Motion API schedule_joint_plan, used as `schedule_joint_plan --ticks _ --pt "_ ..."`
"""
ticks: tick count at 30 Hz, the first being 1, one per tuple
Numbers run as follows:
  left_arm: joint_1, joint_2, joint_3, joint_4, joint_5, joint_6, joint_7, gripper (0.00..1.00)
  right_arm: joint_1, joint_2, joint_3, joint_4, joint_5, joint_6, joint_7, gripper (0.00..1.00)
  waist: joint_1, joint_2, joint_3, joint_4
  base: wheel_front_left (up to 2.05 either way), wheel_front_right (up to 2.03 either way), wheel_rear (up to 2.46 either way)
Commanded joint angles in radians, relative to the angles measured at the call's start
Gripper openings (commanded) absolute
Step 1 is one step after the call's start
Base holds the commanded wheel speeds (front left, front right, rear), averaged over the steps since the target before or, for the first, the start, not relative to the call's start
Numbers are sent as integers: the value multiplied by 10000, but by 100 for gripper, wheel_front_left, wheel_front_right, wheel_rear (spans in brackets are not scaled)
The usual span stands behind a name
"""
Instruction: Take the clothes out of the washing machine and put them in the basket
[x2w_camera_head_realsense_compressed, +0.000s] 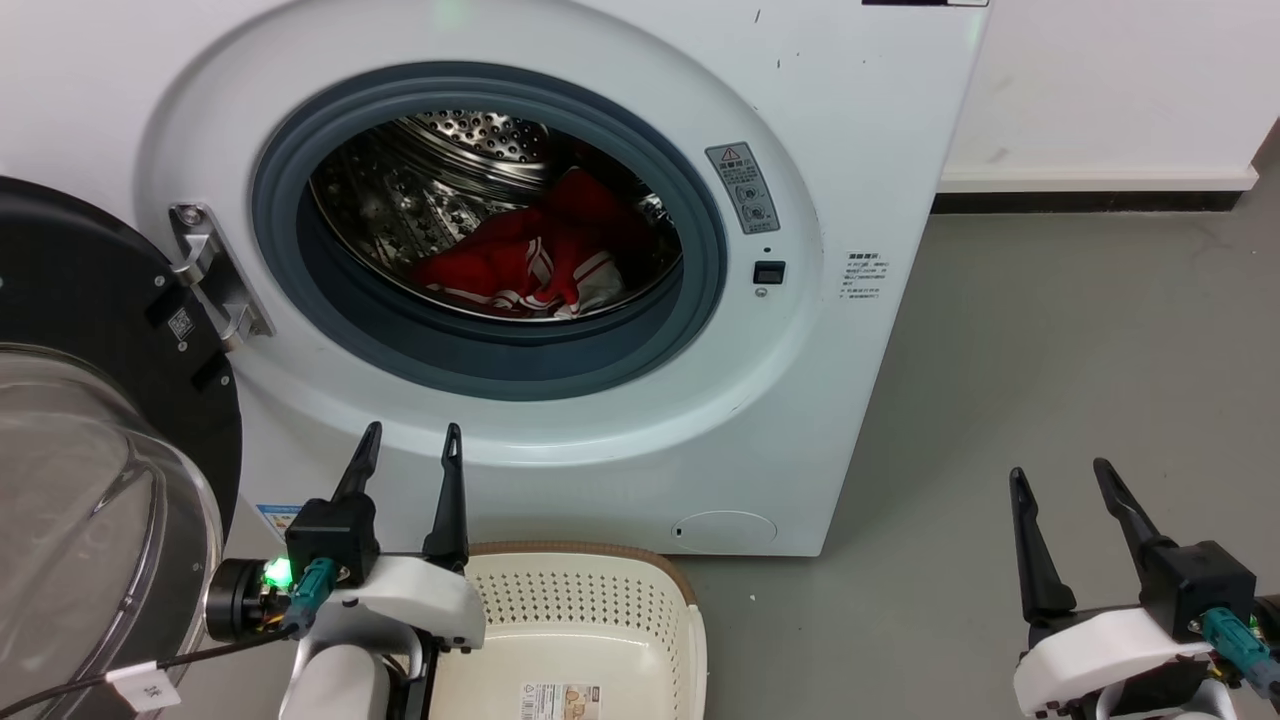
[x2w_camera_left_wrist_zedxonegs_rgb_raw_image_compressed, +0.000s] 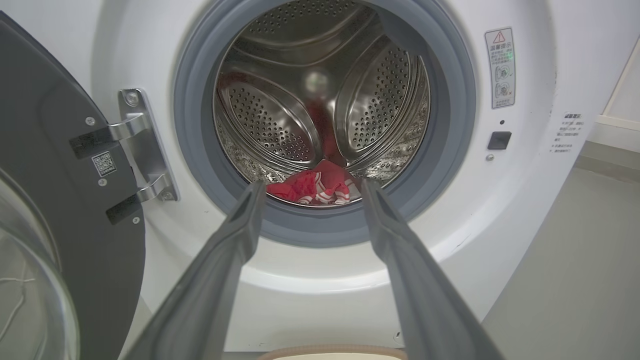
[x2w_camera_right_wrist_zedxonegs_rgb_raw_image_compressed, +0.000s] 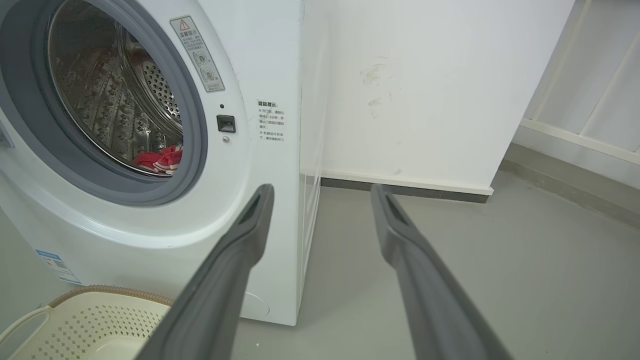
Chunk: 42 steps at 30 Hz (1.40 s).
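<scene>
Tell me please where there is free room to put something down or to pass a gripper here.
Free: the grey floor right of the washing machine, around the right gripper; the basket, its visible inside bare except a label; the drum mouth above the clothes. Crowded: the left, where the open door, left gripper and basket stand close.
</scene>
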Motion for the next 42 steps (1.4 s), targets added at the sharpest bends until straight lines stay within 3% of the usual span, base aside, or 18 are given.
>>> schedule_joint_plan --ticks 1,7,16,32,42 --pt "-175 -14 24 12 26 -25 -26 100 -1 16 27 -43 68 -5 -21 100 0 0 27 -27 0 0 0" --pt "-1182 163 79 664 -169 -290 8 100 -264 16 216 -315 175 -7 8 100 0 0 531 -438 0 0 0" --pt "-3878 899 435 2374 -661 -700 1161 100 -903 16 604 -825 435 -7 -114 100 0 0 2085 -1603 0 0 0" --pt "-8337 3201 475 5319 -1274 -1247 3836 100 -2145 19 1465 -909 1517 -7 -883 100 0 0 5011 -3941 0 0 0" --pt "-10188 4716 -241 5957 -912 -1305 5936 100 -2557 19 2057 -699 2073 -7 -1180 100 0 0 6307 -4899 0 0 0"
